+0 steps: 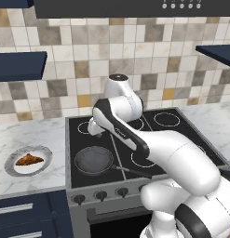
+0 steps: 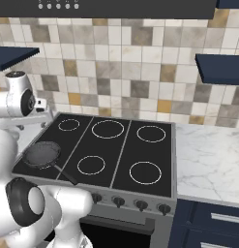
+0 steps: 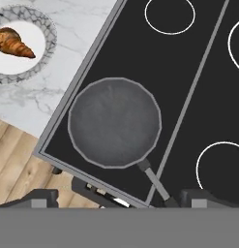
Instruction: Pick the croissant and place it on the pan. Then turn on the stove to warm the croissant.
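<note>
Croissant (image 3: 12,43) cut off at frame edge; fingers (image 3: 116,197) spread wide, empty.

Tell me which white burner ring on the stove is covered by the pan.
The front-left ring: the pan sits there, at the stove corner nearest the croissant. The other rings show bare.

White arm folded forward, end effector (image 3: 118,197) wide open, pointing down.

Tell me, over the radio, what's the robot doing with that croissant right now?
Gripper open, empty, above the pan. Croissant on its plate, counter left of the stove. Pan empty; nothing in the way.
</note>
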